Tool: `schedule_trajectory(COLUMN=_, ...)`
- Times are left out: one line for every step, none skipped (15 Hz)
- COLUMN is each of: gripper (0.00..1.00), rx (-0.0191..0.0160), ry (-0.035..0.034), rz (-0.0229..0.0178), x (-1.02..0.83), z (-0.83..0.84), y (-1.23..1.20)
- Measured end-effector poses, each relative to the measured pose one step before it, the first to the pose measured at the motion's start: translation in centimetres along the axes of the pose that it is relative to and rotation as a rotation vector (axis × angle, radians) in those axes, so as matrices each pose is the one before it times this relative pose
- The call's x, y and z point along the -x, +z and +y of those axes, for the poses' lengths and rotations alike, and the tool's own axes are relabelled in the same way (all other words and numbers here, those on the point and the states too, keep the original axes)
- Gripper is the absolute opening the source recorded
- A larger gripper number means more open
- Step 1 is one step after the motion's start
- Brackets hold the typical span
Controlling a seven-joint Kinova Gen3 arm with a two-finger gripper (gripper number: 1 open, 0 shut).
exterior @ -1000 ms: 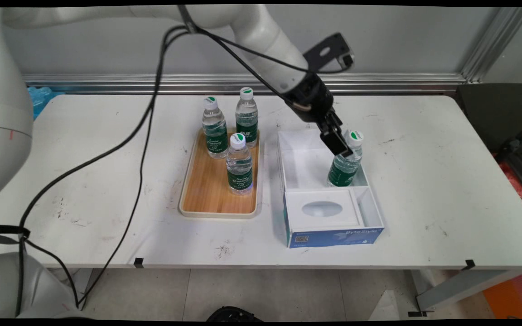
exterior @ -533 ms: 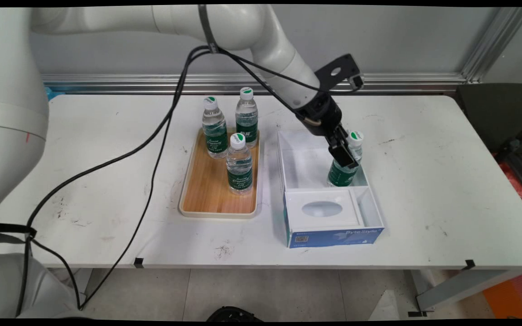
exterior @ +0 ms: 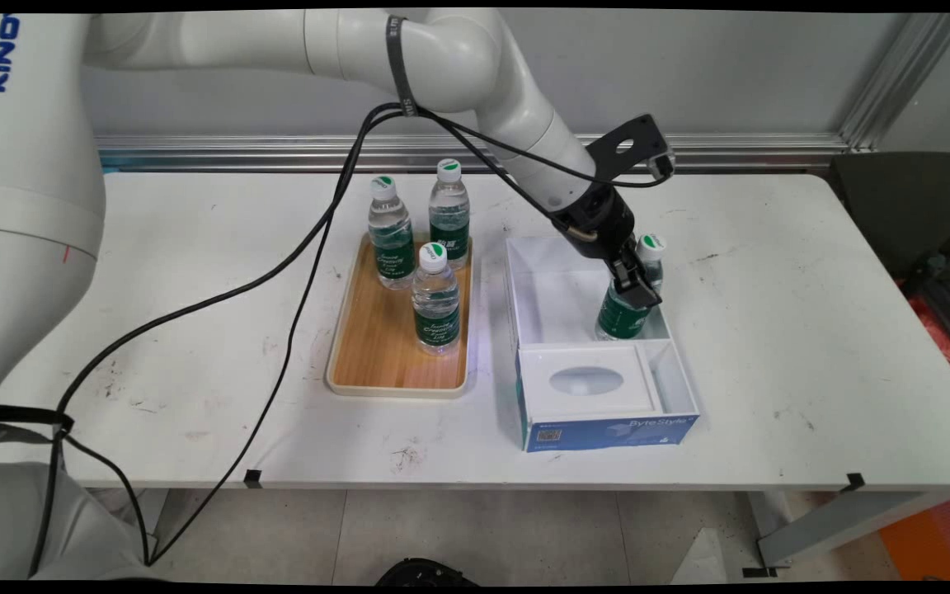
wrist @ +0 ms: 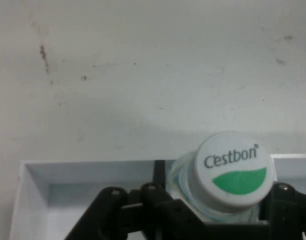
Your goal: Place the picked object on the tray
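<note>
A clear water bottle point(exterior: 622, 318) with a green label and a white Cestbon cap point(wrist: 233, 170) stands slightly tilted in the right side of a white open box point(exterior: 545, 293). My gripper point(exterior: 638, 290) reaches down from the upper left and straddles the bottle's shoulder just below the cap. In the hand view, the gripper point(wrist: 218, 187) has one finger on each side of the bottle, against its sides. It is closed on the bottle. The box's far wall point(wrist: 93, 167) runs behind the bottle.
Three more matching bottles point(exterior: 435, 299) stand on a wooden tray point(exterior: 376, 359) left of the box. The box's near part holds a white insert point(exterior: 586, 381) with an oval hollow, and its front is blue. Black cables point(exterior: 293, 272) hang over the table's left half.
The gripper has come down and to the right along the bottle, from beside its neck to around its shoulder. The bottle's cap has shifted only slightly; its base stays in place.
</note>
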Motion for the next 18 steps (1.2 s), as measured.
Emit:
schedule_trajectory(gripper=0.0, rx=-0.00134, ry=0.00193, rz=0.0022, x=0.04, z=0.005, y=0.053)
schedule_trajectory(gripper=0.0, rx=-0.00168, ry=0.0017, rz=0.0034, x=-0.005, z=0.047, y=-0.039)
schedule_trajectory(gripper=0.0, rx=-0.00239, ry=0.00086, rz=0.00545, x=-0.089, z=0.055, y=-0.132)
schedule_trajectory(gripper=0.0, rx=-0.00443, ry=-0.00045, rz=0.00594, x=-0.076, z=0.051, y=-0.274)
schedule_trajectory(gripper=0.0, rx=-0.00653, ry=-0.00208, rz=0.00925, x=-0.14, z=0.081, y=-0.545)
schedule_trajectory(gripper=0.0, rx=-0.00689, ry=-0.00208, rz=0.01054, x=-0.258, z=0.113, y=-0.707)
schedule_trajectory(gripper=0.0, rx=-0.00716, ry=-0.00245, rz=0.01116, x=-0.322, z=0.122, y=-0.824)
schedule_trajectory(gripper=0.0, rx=-0.00631, ry=-0.00129, rz=0.01089, x=-0.375, z=0.131, y=-0.843)
schedule_trajectory(gripper=0.0, rx=-0.00535, ry=-0.0013, rz=0.01074, x=-0.442, z=0.141, y=-0.922)
schedule_trajectory(gripper=0.0, rx=-0.00503, ry=-0.00097, rz=0.00952, x=-0.389, z=0.132, y=-0.862)
schedule_trajectory(gripper=0.0, rx=-0.00566, ry=-0.00137, rz=0.00997, x=-0.487, z=0.171, y=-1.133)
schedule_trajectory(gripper=0.0, rx=-0.00727, ry=-0.00146, rz=0.01164, x=-0.58, z=0.165, y=-1.419)
schedule_trajectory(gripper=0.0, rx=-0.00754, ry=-0.00066, rz=0.01091, x=-0.629, z=0.176, y=-1.502)
schedule_trajectory(gripper=0.0, rx=-0.00596, ry=-0.00082, rz=0.00872, x=-0.578, z=0.155, y=-1.313)
schedule_trajectory(gripper=0.0, rx=-0.00452, ry=-0.0005, rz=0.00633, x=-0.384, z=0.079, y=-0.886)
schedule_trajectory(gripper=0.0, rx=-0.00681, ry=-0.00226, rz=0.00857, x=-0.541, z=0.12, y=-1.419)
schedule_trajectory(gripper=0.0, rx=-0.00432, ry=-0.00141, rz=0.00545, x=-0.367, z=0.079, y=-0.897)
schedule_trajectory(gripper=0.0, rx=-0.00621, ry=-0.00366, rz=0.00758, x=-0.524, z=0.122, y=-1.379)
